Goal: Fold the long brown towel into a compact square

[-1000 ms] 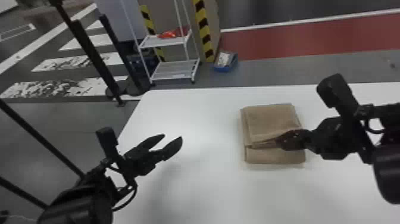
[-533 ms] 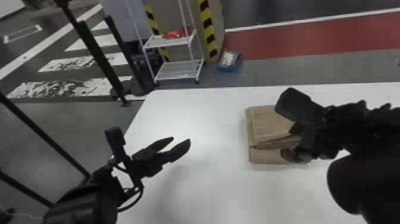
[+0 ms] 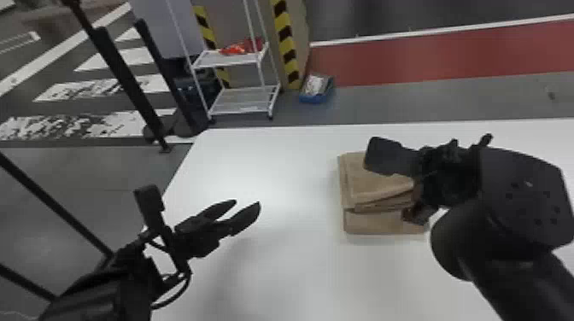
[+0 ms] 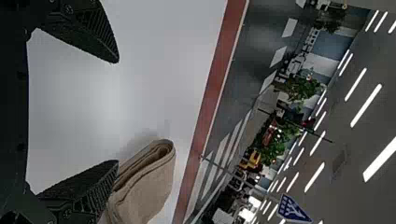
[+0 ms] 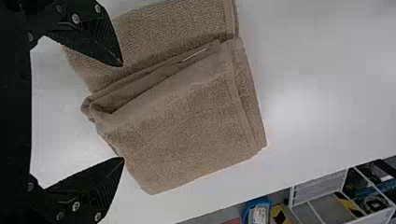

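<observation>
The brown towel [image 3: 378, 183] lies folded into a thick, roughly square stack on the right half of the white table, its upper layers ending in a loose edge above the bottom layer. Over its right side is my right gripper [image 3: 416, 196], partly covering it. In the right wrist view the right gripper [image 5: 123, 112] is open, fingers spread at the towel [image 5: 187, 126] with nothing gripped. My left gripper [image 3: 248, 205] stands open left of the towel, well apart from it. In the left wrist view the left gripper [image 4: 117, 112] has the towel's rolled folds [image 4: 149, 182] beyond one finger.
The white table [image 3: 273, 170] extends around the towel, with bare surface between it and the left gripper. Past the far table edge stand a white wire shelf [image 3: 243, 102] and a blue bin [image 3: 316, 90] on the floor.
My right gripper, earlier pointing left with its fingers at the towel's loose edge, has turned and drawn back to the towel's right side. The left arm looks nearly unchanged.
</observation>
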`<state>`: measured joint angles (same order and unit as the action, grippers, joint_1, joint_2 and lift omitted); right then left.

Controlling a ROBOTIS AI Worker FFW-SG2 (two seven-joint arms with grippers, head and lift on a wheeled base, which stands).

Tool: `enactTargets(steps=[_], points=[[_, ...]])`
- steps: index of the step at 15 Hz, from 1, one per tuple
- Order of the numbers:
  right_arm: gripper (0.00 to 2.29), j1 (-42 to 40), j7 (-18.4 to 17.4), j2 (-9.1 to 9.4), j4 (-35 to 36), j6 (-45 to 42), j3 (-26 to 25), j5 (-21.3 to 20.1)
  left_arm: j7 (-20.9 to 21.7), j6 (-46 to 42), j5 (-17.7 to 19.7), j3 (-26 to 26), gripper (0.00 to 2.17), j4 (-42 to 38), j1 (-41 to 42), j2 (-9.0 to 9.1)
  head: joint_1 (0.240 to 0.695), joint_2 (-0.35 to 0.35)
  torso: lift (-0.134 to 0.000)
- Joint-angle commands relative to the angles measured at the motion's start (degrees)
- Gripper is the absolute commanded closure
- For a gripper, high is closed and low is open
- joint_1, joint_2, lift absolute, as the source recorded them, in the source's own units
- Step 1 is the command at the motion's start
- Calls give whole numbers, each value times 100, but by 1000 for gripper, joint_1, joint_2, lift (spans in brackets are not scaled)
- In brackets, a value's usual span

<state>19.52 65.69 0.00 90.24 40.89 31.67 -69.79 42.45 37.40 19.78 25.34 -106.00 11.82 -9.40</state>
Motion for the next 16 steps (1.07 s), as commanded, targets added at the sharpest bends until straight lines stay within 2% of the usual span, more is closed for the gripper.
enactTargets(steps=[1,4,7,10,16], points=[[215,245,-92,5,-446,-85,173,-17,0,0,0,24,124,10,13,0,695,302,-125],[218,377,-224,5,-815,-173,261,-17,0,-18,-9,24,124,27,13,17,695,301,-125],[221,315,-162,5,-771,-120,401,0,0,-18,-9,32,124,27,13,17,695,299,-125],[238,280,-250,5,-754,-120,410,9,0,-18,-18,32,124,36,13,26,695,311,-125],[475,333,-505,5,-886,-225,384,62,0,-18,-18,32,124,1,48,26,695,308,-125]])
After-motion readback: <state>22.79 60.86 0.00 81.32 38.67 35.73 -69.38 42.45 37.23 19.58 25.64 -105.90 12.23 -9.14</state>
